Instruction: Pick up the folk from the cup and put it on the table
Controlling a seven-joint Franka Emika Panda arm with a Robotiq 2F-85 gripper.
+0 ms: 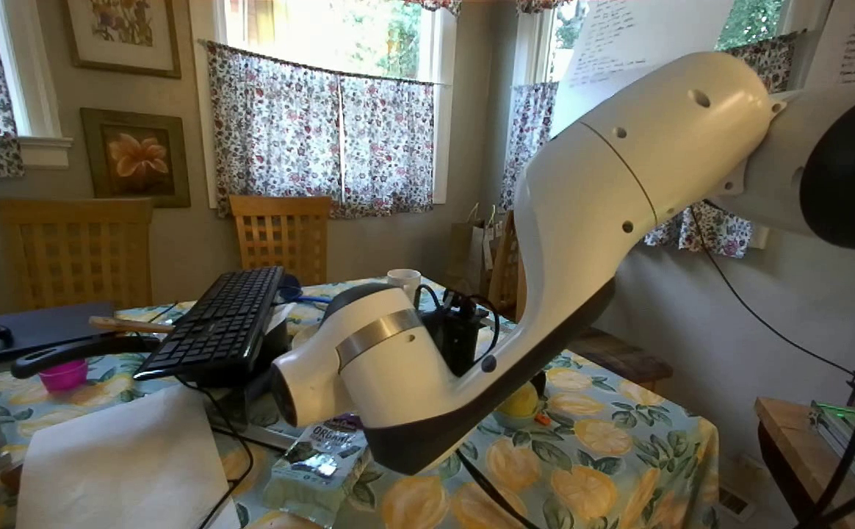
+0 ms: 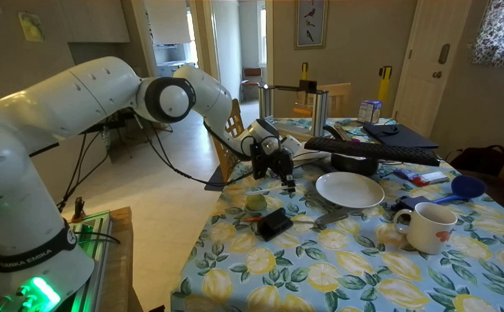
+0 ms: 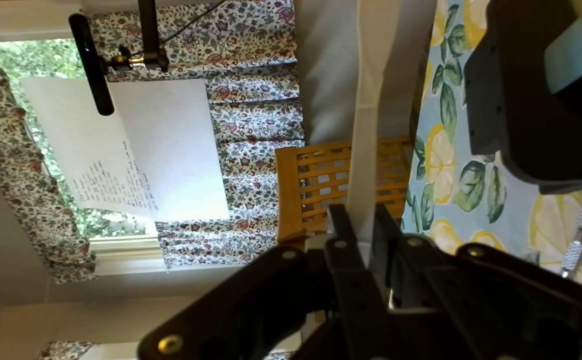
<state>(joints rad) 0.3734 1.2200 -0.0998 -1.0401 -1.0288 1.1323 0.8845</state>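
My gripper (image 2: 290,188) is shut on a pale plastic utensil, the fork (image 3: 366,130), whose handle runs between the two fingers in the wrist view. In an exterior view the fork (image 2: 267,190) points away from the fingertips, roughly level, above the table (image 2: 217,277). Its far end leaves the top of the wrist view, so no tines show. The white cup (image 2: 431,227), a mug with a red heart, stands upright on the cloth, well apart from the gripper; nothing sticks up from it. The cup (image 1: 403,278) also shows behind the arm, which hides the fingers there.
Close below the gripper are a round yellow-green object (image 2: 256,203) and a black holder (image 2: 274,224). A white plate (image 2: 349,190) lies beside them, with a spatula (image 2: 332,216) in front. A keyboard (image 2: 371,150) rests over a black pot (image 2: 354,165). A blue ladle (image 2: 468,187) lies behind the cup.
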